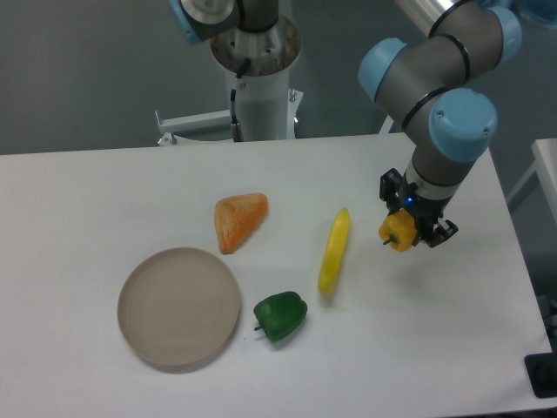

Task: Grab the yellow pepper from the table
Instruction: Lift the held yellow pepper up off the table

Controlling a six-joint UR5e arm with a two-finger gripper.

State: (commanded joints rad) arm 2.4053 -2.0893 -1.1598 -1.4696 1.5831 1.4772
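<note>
The yellow pepper (398,232) is a small lumpy orange-yellow pepper with a short dark stem pointing left. My gripper (412,228) is shut on it at the right side of the white table (452,348). The pepper sits between the dark fingers; its right part is hidden by them. It hangs well above the tabletop.
A long slim bright-yellow banana-shaped item (333,251) lies just left of the gripper. A green bell pepper (280,316) lies in front of the middle. An orange wedge-shaped item (238,220) and a round beige plate (178,306) lie to the left. The robot base (258,78) stands behind.
</note>
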